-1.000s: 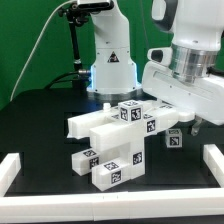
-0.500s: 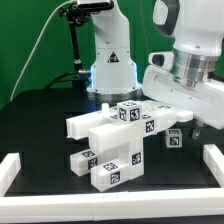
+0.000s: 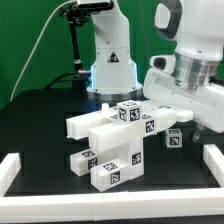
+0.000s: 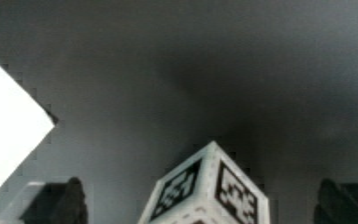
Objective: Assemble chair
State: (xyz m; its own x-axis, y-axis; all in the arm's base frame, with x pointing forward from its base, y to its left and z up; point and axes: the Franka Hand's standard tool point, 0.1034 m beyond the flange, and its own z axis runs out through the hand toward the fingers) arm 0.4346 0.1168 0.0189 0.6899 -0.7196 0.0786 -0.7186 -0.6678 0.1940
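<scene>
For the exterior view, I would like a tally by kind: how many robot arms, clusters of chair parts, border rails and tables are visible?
Robot arm: 1
Cluster of white chair parts: 1
Border rails: 3
Table: 1
Total: 6

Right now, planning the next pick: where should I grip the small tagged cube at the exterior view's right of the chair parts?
Probably from above, pinching two opposite flat side faces: the small tagged cube sits on the table with its top exposed.
</scene>
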